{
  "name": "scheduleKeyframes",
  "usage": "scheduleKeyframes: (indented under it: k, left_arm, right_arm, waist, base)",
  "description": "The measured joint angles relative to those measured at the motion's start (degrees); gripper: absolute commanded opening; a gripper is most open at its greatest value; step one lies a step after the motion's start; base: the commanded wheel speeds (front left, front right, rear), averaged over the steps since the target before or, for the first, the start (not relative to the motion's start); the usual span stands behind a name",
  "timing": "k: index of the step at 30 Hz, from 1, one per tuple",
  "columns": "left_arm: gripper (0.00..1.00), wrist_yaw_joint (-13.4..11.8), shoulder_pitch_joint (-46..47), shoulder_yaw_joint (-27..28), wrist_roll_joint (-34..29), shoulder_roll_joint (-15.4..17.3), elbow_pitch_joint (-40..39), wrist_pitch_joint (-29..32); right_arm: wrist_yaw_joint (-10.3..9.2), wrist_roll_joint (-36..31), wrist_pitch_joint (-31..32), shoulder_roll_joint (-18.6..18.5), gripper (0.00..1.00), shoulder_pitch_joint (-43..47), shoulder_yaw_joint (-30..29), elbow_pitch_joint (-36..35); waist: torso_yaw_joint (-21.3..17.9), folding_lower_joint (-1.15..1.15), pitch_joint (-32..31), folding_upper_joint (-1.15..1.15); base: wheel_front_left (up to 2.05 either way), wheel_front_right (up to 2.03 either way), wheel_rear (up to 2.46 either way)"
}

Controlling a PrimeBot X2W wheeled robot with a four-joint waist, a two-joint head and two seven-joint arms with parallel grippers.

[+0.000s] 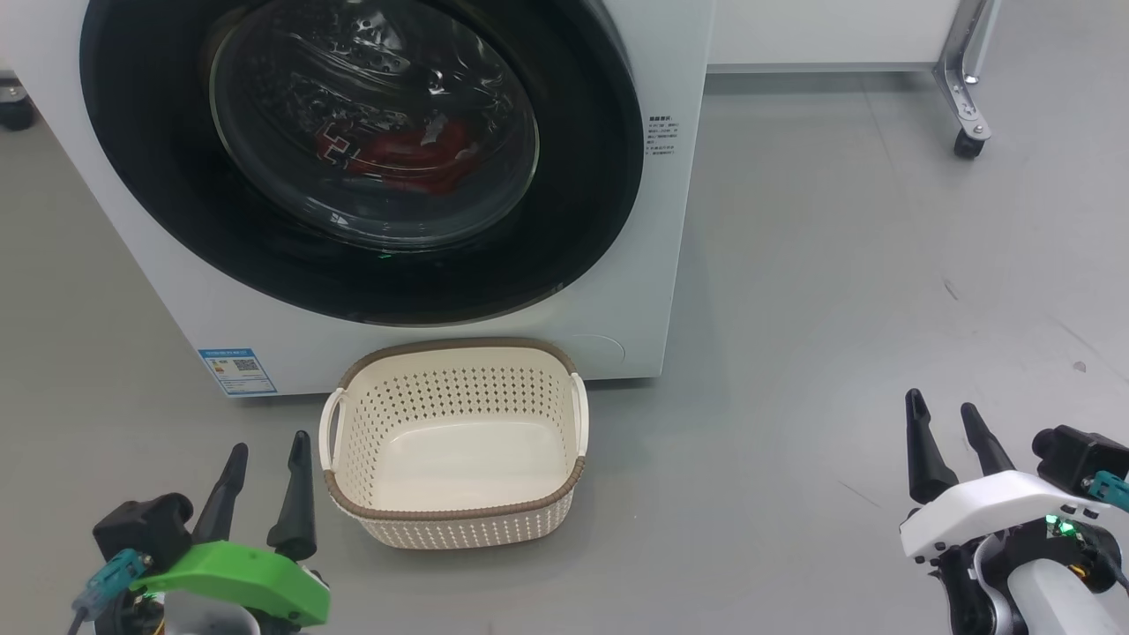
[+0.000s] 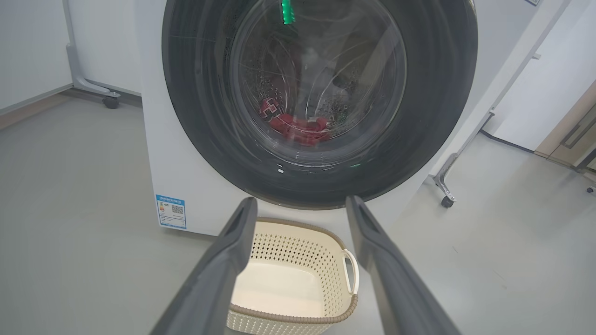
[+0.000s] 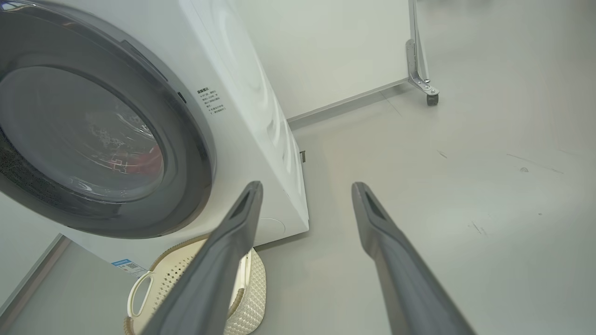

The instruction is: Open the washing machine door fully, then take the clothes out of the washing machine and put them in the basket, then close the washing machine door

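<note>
Both tools are held up well above the floor, fingers spread wide and gripping nothing. Left tool point(image 1: 268, 444), the one on the green mount, is sitting just left of the basket. Right tool point(image 1: 940, 402), on the white mount, is hovering well off to the right over bare grey floor point(image 1: 838, 309).

Biggest thing first: the washing machine point(image 1: 670, 265) is standing straight ahead, filling the upper left of the head view. The washing machine door point(image 1: 582, 220) is looking shut, its glossy black ring lying flush against the white front, with the glass bowl bulging out in the middle.

The basket point(image 1: 459, 344) is sitting on the floor right up against the front of the machine, just under the door. Its cream bottom is showing bare, and one white handle is poking out on each side.

The clothes point(image 1: 414, 154) are lying inside the drum behind the glass, a red heap at the bottom with a dark, white-edged marking showing on its left part.

A small blue label sticker point(image 1: 236, 370) is sitting at the lower left corner of the machine's front. Off in the far right corner, a little caster wheel point(image 1: 968, 145) is resting on the floor under a metal leg.
</note>
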State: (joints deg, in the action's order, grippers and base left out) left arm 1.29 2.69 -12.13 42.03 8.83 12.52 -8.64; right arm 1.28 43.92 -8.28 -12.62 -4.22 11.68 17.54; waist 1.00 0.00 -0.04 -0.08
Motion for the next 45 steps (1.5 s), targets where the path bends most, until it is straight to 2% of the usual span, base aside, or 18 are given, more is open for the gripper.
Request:
scheduleKeyframes:
  k: [28, 45]
  left_arm:
    - [1.0, -2.58, -0.01, -5.44, -22.3, 0.37, -0.38, -5.65]
    - [1.0, -3.01, -0.03, -4.34, -22.7, -0.29, 1.53, -5.65]
  right_arm:
    - [-3.53, -19.24, -5.47, -1.93, 1.0, -1.48, 8.69, 2.16]
    - [-4.39, -19.45, -5.65, -1.75, 1.0, -1.48, 8.1, 3.24]
  waist:
    - [0.38, 0.0, -0.25, 0.0]
    - [0.26, 0.0, -0.23, 0.0]
  base:
    - [0.0, 0.0, 0.0]
    - [0.0, 0.0, 0.0]
